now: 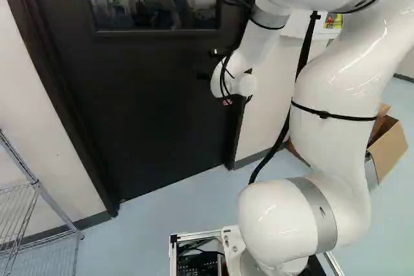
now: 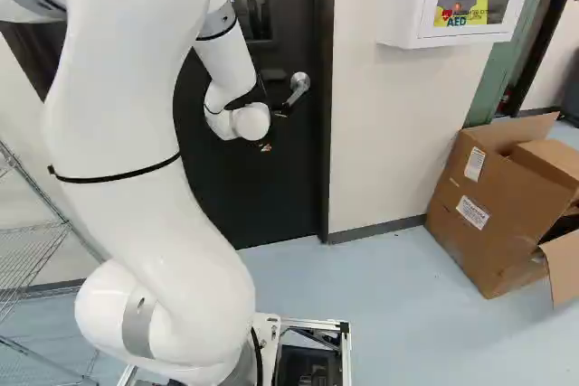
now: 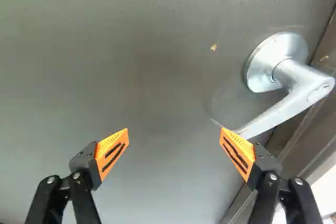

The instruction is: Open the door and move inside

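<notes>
One dark door (image 1: 149,101) stands closed in its dark frame (image 1: 58,101) ahead of the base, matt and plain below a glossy window (image 1: 152,1) that mirrors ceiling lights; the white arm (image 1: 330,88) reaches toward its handle side; a cardboard box (image 2: 475,214) sits with flaps open on the floor, right of the door in the right base view; the gripper (image 1: 212,64) faces the door, its two fingers spread wide with nothing between them; the silvery lever handle (image 3: 273,116) has a round, smooth rose, its tip close by one orange pad (image 3: 236,153); a tiny tan chip (image 3: 213,47) marks the paint near the rose.
</notes>
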Available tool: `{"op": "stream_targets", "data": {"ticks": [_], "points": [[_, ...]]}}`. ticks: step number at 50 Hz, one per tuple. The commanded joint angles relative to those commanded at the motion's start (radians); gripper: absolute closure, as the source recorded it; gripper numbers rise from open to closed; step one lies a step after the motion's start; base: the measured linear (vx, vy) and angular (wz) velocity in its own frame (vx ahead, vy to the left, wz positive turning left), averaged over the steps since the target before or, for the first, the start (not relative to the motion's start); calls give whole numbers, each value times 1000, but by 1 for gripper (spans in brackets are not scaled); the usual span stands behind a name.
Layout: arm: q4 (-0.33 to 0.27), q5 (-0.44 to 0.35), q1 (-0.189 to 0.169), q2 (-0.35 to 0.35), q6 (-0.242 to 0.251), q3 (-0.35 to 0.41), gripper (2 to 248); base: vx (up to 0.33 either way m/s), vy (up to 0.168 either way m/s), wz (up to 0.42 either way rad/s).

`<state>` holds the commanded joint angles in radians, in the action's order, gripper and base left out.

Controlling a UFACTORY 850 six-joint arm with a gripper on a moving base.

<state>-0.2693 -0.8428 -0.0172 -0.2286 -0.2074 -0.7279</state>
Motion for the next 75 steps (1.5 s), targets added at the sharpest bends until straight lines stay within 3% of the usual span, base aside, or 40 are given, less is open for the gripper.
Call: {"op": "stream_targets", "data": {"ticks": [39, 75], "points": [[0, 0, 0, -65, 0, -1, 3, 0, 0, 0], [0, 0, 0, -9, 0, 9, 3, 0, 0, 0]]}}
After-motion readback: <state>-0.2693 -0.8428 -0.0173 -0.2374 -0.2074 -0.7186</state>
